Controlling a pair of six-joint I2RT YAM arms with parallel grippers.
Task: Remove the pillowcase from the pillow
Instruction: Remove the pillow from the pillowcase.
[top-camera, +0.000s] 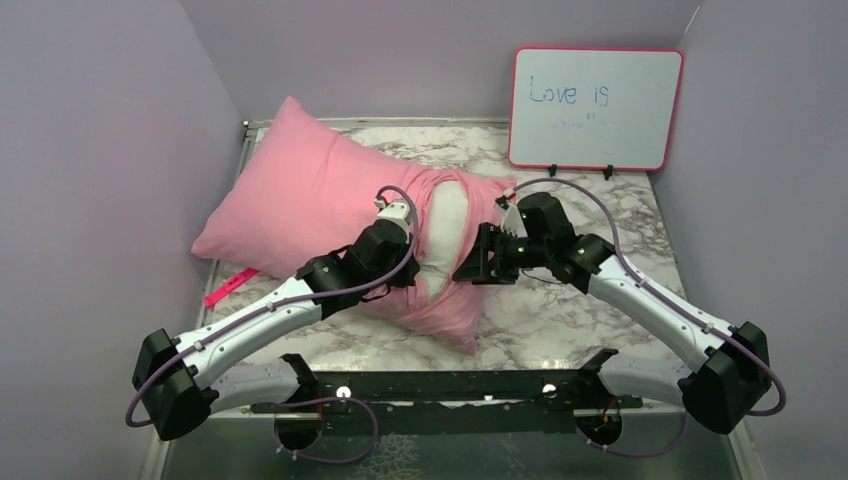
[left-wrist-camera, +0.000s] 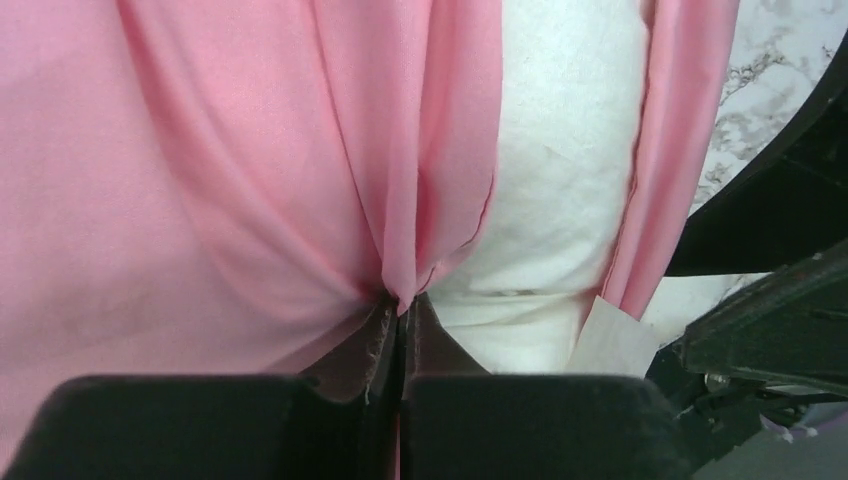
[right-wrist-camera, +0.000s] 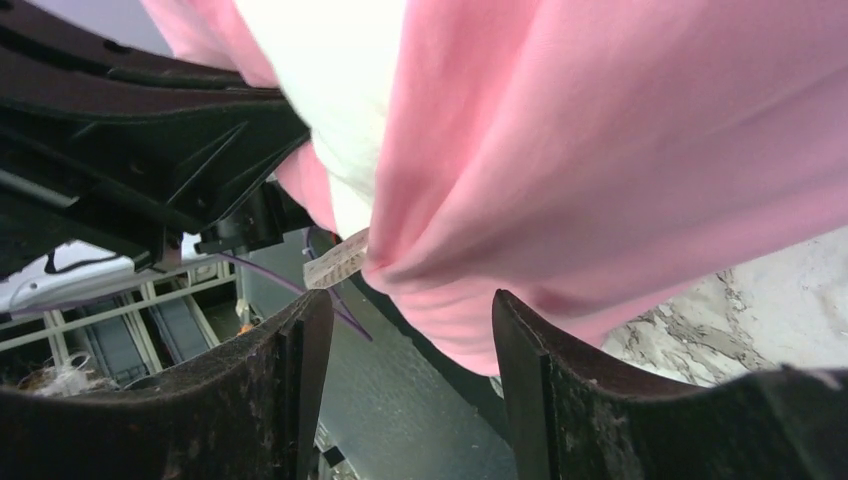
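Observation:
The pink pillowcase (top-camera: 300, 195) lies across the left half of the marble table, still around most of the white pillow (top-camera: 448, 225), whose end shows through the open mouth. My left gripper (top-camera: 408, 262) is shut on a bunched fold of the pillowcase (left-wrist-camera: 250, 180) at the opening's left edge; white pillow (left-wrist-camera: 560, 150) shows beside it. My right gripper (top-camera: 470, 268) is open at the pillow's exposed end, its fingers (right-wrist-camera: 300, 350) apart just below the pink hem (right-wrist-camera: 600, 150) and holding nothing. The pillow (right-wrist-camera: 330, 80) shows in the right wrist view too.
A whiteboard (top-camera: 595, 107) with a red rim stands at the back right. A pink strip (top-camera: 230, 286) lies on the table's left edge by the left arm. Purple walls close in both sides. A white label (left-wrist-camera: 612, 340) hangs off the pillow's end.

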